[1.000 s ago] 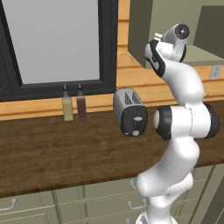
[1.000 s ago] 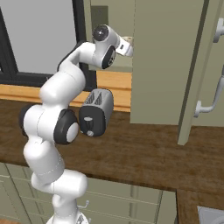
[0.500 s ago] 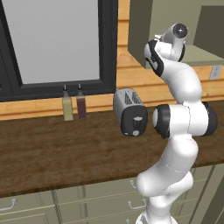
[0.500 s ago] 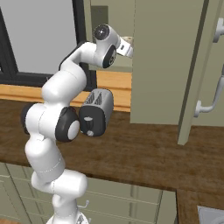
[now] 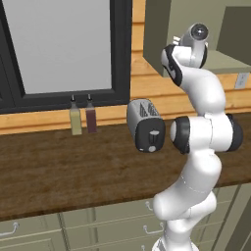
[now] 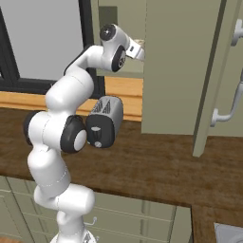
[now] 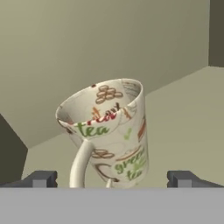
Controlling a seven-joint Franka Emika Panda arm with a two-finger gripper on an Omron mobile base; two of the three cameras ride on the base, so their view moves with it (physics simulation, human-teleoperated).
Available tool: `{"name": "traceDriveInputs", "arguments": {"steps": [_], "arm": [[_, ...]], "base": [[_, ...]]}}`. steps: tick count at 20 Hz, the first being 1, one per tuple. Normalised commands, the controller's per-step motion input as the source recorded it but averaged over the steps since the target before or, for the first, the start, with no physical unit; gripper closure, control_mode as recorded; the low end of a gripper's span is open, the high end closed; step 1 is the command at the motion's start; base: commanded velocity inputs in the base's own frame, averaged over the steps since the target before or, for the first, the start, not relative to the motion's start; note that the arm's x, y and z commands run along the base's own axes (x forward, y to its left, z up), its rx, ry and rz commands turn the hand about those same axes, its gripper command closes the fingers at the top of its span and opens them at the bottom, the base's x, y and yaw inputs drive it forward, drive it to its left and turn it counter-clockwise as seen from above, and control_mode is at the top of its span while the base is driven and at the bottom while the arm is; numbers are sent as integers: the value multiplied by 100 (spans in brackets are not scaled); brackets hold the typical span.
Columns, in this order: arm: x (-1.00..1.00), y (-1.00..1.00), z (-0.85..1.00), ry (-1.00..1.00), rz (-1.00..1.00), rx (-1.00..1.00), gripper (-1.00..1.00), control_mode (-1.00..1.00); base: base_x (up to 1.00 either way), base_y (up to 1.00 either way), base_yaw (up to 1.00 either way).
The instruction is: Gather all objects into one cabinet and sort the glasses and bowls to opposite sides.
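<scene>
A cream glass (image 7: 111,131) with a printed pattern and a handle stands on the pale green shelf floor (image 7: 188,113) of the cabinet (image 6: 178,66), and it looks tilted in the hand view. My gripper (image 7: 113,179) is open. Its two dark fingertips (image 7: 41,178) stand wide apart on either side of the glass's base, apart from it. In the base views the hand (image 5: 176,41) reaches up into the olive wall cabinet (image 5: 159,29), and the open door hides the fingers (image 6: 141,50). The bowls are out of view.
A grey toaster (image 5: 144,125) sits on the dark wooden counter (image 5: 59,166) right beside my arm's elbow. Two bottles (image 5: 82,115) stand under the window. The open cabinet door with a curved grey handle (image 6: 227,107) juts out over the counter on the right.
</scene>
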Motion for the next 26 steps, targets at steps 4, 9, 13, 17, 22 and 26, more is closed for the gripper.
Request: {"name": "traceDriveInputs", "arguments": {"steps": [4,9,13,17,22,26], "arm": [[66,0,-24,2,-12,0,-100,-100],[70,-1,-33,5,-3,4,-100,-100],[69,0,-58,9,0,5,-100,-100],[67,0,-44,7,0,2,-100,-100],[36,-3,-14,1,2,8,-100,-100],[14,-2,-27,0,0,24,100,-100]], "base": [[0,0,0],[0,0,0],[0,0,0],[0,0,0],[0,0,0],[0,0,0]]}}
